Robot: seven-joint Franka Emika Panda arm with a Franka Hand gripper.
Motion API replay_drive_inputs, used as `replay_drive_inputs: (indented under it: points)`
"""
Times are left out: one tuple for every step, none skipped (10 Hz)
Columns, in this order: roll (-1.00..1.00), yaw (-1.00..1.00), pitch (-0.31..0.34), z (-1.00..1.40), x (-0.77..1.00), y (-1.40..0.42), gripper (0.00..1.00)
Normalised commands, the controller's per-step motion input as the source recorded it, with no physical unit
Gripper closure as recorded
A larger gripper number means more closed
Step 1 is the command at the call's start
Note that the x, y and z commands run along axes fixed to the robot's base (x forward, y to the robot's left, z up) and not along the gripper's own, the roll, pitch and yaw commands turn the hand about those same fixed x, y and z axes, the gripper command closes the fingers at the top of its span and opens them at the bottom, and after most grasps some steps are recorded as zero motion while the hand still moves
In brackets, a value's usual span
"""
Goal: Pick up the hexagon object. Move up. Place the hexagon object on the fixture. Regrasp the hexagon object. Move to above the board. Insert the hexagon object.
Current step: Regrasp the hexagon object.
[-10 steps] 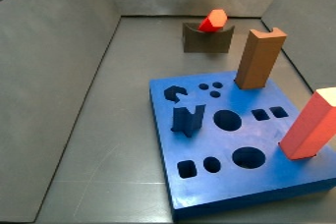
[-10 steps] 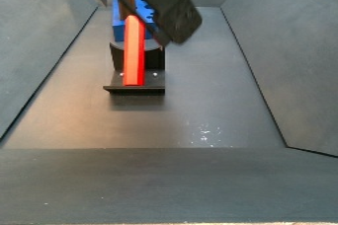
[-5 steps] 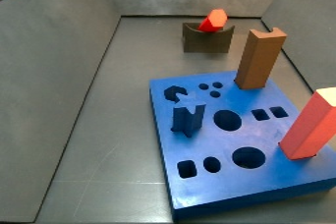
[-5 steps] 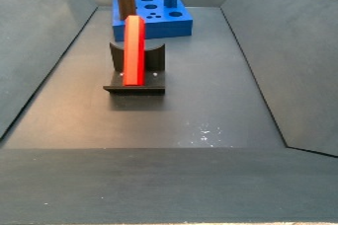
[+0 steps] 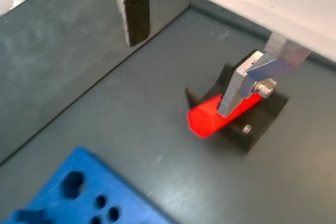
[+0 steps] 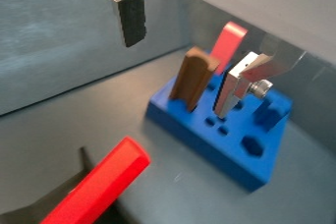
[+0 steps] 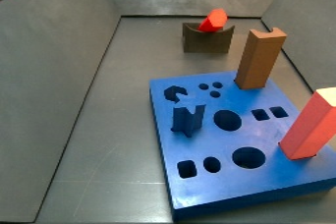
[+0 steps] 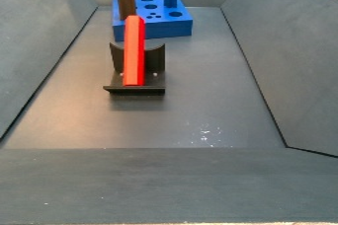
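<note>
The hexagon object [image 8: 133, 51], a slim bright red bar, rests tilted on the dark fixture [image 8: 136, 89]. It also shows in a side view [image 7: 214, 19] on the fixture [image 7: 203, 39] at the far end of the floor. My gripper [image 5: 191, 49] is high above it, open and empty, its two silver fingers [image 5: 136, 17] wide apart. The bar's red end [image 5: 206, 120] lies below them on the fixture [image 5: 260, 128]. The bar [image 6: 98, 184] and the blue board [image 6: 223, 135] show in a wrist view under my gripper [image 6: 183, 51]. The board [image 7: 237, 159] lies nearer. My gripper is out of both side views.
A brown rectangular block [image 7: 260, 58] and a wide salmon-red block [image 7: 312, 123] stand upright in the board. A dark blue upright piece [image 7: 186, 120] stands on its left part. Grey walls [image 7: 59, 71] enclose the floor on all sides.
My gripper, which was over the red bar one second ago, has risen out of the side view. The bar stays on the fixture, untouched.
</note>
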Motion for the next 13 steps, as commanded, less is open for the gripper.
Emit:
replay_drive_inputs:
  points:
    - [1.0, 0.03, 0.014, 0.01, -0.01, -0.03, 0.0]
    - [1.0, 0.03, 0.011, 0.01, -0.01, -0.02, 0.0]
    - [1.0, 0.04, 0.009, 0.01, 0.0, -0.02, 0.0]
    - [1.0, 0.04, 0.009, 0.01, 0.0, -0.02, 0.0]
    - [1.0, 0.04, 0.016, 0.01, 0.0, -0.01, 0.0]
    - [1.0, 0.04, 0.021, 0.01, 0.0, -0.01, 0.0]
    - [1.0, 0.04, 0.029, 0.0, 0.02, -0.02, 0.0]
    - [1.0, 0.04, 0.038, 0.0, 0.03, -0.02, 0.0]
    - [1.0, 0.05, 0.051, 0.0, 0.05, -0.02, 0.0]
    - [1.0, 0.05, 0.059, 0.0, 0.06, -0.02, 0.0]
    - [1.0, 0.06, 0.086, -0.01, 0.08, -0.03, 0.0]
    - [1.0, 0.07, 0.099, -0.01, 0.09, -0.03, 0.0]
    - [1.0, 0.08, 0.131, 0.0, 0.1, -0.04, 0.0]
